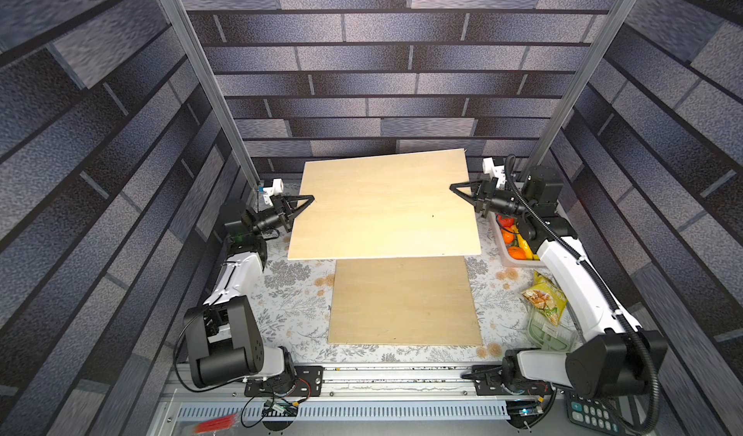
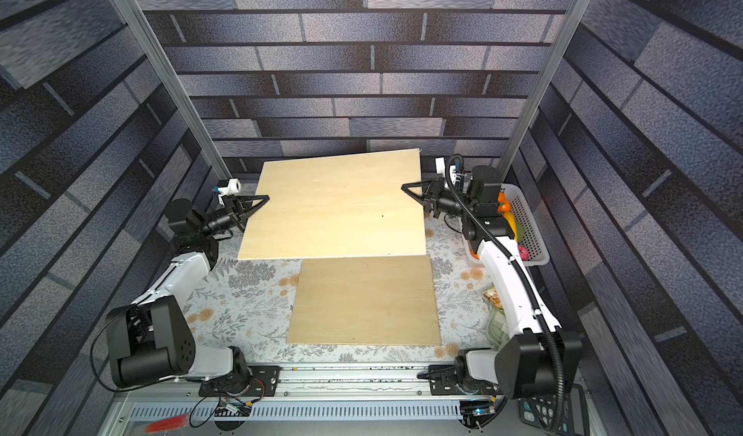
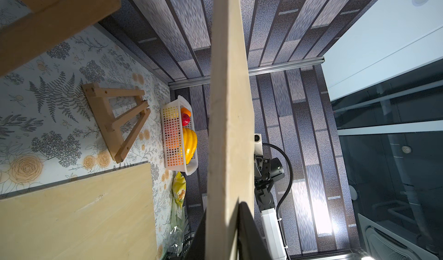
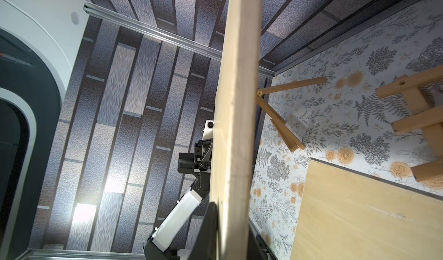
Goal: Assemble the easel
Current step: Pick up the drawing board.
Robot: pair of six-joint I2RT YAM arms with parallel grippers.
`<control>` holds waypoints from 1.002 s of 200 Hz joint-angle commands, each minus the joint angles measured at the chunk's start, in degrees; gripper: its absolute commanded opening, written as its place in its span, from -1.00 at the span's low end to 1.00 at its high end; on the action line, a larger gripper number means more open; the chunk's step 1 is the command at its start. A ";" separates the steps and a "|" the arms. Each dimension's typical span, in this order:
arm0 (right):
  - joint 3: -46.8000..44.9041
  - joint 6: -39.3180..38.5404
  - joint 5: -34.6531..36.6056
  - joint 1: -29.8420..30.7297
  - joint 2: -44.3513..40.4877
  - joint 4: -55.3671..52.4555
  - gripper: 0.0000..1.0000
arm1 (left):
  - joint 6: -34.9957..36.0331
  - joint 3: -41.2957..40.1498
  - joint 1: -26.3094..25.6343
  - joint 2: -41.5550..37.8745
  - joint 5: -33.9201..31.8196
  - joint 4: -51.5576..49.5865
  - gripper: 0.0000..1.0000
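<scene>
Holding the pale rectangular plywood board (image 1: 384, 204) aloft over the bench (image 1: 289, 305), left jaws and right jaws pinch its opposite edges in both top views. Left wrist: wooden easel frame (image 3: 105, 122) lies flat on the bench. Right wrist: hinged wooden legs (image 4: 292, 85) lie separate; assembly seems barely begun.

top views overhead; wrist views close along the board (image 3: 230, 102).

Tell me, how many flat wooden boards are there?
2. The raised board is held aloft between the left gripper and the right gripper; the second board lies flat on the table, nearer the arms' bases. Others could hide beneath the raised one.
</scene>
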 commanded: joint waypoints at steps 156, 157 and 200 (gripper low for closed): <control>2.96 -41.25 5.29 12.36 -0.24 3.97 -1.00 | 30.38 6.48 2.58 -1.49 -0.95 8.41 -0.97; 2.81 -41.21 5.27 12.37 -0.25 4.42 -1.00 | 29.77 6.40 2.63 -1.30 -0.75 10.05 -0.97; -0.92 -46.13 8.03 14.47 1.27 10.26 -1.00 | 33.84 5.56 3.69 -0.34 1.17 18.33 -1.00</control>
